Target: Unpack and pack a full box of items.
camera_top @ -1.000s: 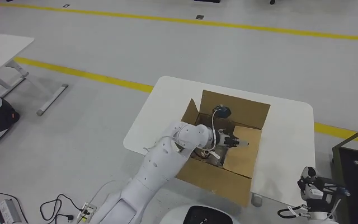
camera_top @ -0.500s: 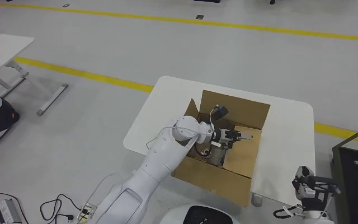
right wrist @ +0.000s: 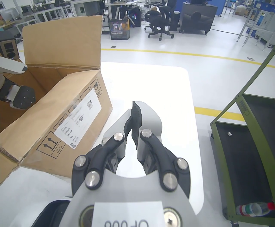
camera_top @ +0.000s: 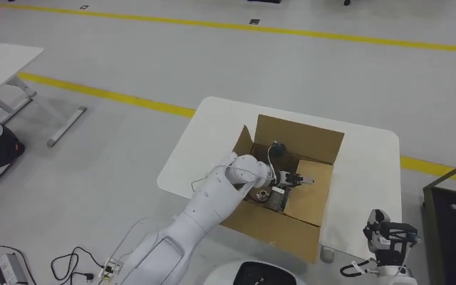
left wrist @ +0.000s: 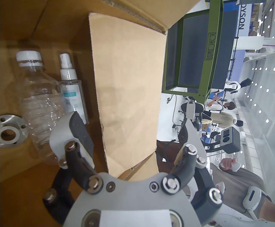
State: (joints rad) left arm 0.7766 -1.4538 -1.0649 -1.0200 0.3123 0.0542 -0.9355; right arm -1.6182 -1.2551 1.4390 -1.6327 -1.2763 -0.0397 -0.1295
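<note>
Top view: the brown cardboard box (camera_top: pixel 274 226) sat with its flaps open on the white table (camera_top: pixel 206 142), and the left gripper (camera_top: pixel 299 178) was down inside it.

Left wrist view: its jaws were spread wide on either side of a cardboard flap (nothing held). A clear bottle (left wrist: pixel 38 103), a spray bottle (left wrist: pixel 71 90) and a metal flange (left wrist: pixel 9 133) lay close by.

Right wrist view: the right gripper (right wrist: pixel 134 116) was pinched together, empty, above the table beside the box's labelled wall.

I see pale grey floor (camera_top: pixel 142 64) crossed by yellow lines (camera_top: pixel 235 27). A white table (camera_top: pixel 14 60) stands far left, and a green cart (right wrist: pixel 236 154) near right. Black office chairs (right wrist: pixel 160 13) sit far back beside desks (right wrist: pixel 120 3). A power strip (camera_top: pixel 108 269) lies near left on the floor.
</note>
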